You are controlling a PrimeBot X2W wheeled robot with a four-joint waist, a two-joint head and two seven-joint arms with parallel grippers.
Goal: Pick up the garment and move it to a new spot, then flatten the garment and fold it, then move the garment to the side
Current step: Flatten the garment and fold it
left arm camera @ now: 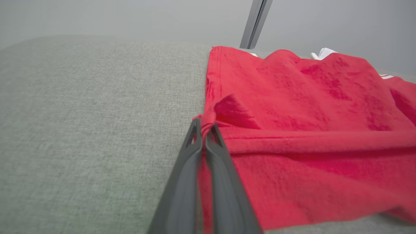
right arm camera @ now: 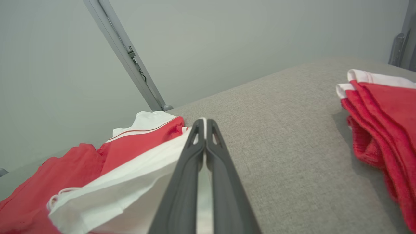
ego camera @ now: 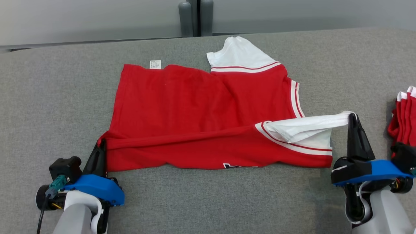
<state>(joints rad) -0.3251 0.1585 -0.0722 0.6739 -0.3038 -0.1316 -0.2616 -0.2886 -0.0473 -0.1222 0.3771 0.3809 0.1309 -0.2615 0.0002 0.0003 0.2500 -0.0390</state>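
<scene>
red garment pinched at both near ends

red w/ white sleeves, the garment (ego camera: 195, 107) lies spread across the middle of the grey cloth-covered table top (ego camera: 58, 97), long side running left-right. the left gripper (ego camera: 99, 146) is at the garment's near left corner, fingers pressed together w/ a bunch of red cloth caught between the tips. the left wrist view shows the fabric puckered right at the tips and no gap btwn the two dark fingers. the right gripper (ego camera: 352, 118) is at the near right end, fingers likewise clamped, on the tip of the white near sleeve (ego camera: 308, 126), which is stretched to the right into a point.

btwn the two grippers a taut ridge of cloth runs straight across, and the strip below it drops to the table top toward the robot. the ridge looks raised a little off the surface, though the head view is too flat to be sure. a bit of black & white print (ego camera: 232, 166) peeks out at the near edge, too little to read.

the far side of the garment lies flat w/ soft wrinkles. the white far sleeve (ego camera: 240, 53) sticks out toward the back edge, and a small white label (ego camera: 155, 64) shows at the far left hem. right of the right gripper, apart from the garment, sits a stack of folded red and white cloth (ego camera: 404, 113). a grey post (ego camera: 195, 16) stands behind the table top, at the wall.
</scene>
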